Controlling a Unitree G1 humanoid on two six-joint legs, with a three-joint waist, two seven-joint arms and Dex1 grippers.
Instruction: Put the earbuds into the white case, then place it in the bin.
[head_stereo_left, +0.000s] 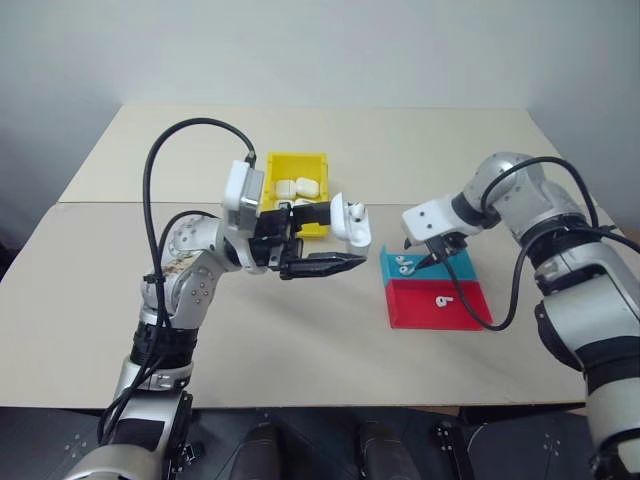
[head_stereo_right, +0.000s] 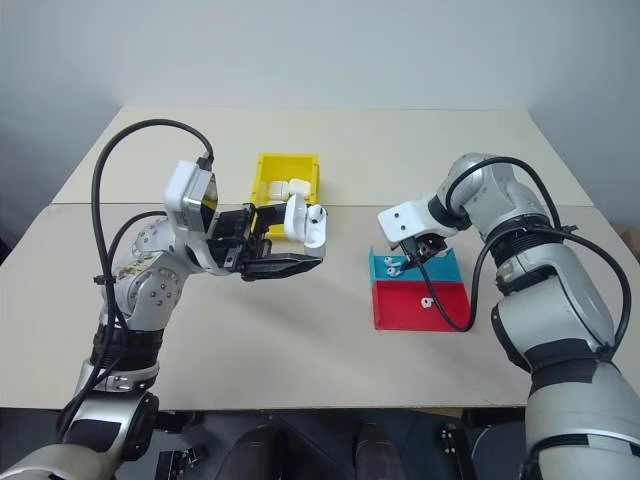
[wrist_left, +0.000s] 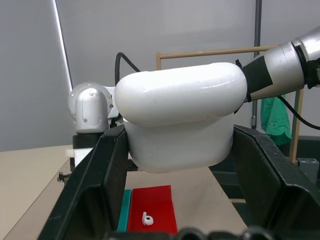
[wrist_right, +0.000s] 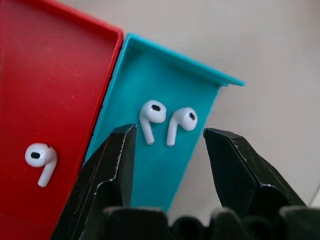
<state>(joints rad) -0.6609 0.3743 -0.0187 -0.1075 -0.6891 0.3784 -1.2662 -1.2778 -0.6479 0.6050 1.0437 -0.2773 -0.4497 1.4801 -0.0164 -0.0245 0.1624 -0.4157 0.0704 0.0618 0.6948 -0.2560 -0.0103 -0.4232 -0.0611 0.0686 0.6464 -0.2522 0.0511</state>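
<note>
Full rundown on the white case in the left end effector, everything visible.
The white case is a glossy, rounded pebble of smooth plastic, clamped between the two black fingers of the left end effector, which grip its lower body. It is held in the air above the table, clear of the yellow bin behind it. Its hinged lid is flipped open. A white earbud sits in it.

A pale beige desk (head_stereo_left: 300, 340) carries everything; a seam runs across it, dividing a far panel from the near one. The bin (head_stereo_left: 295, 165), bright yellow, stands on the desk about at that seam, near the middle. To the right, well apart from it, a flat tray (head_stereo_left: 432, 300) lies on the near panel, its far half teal and its near half red.
</note>
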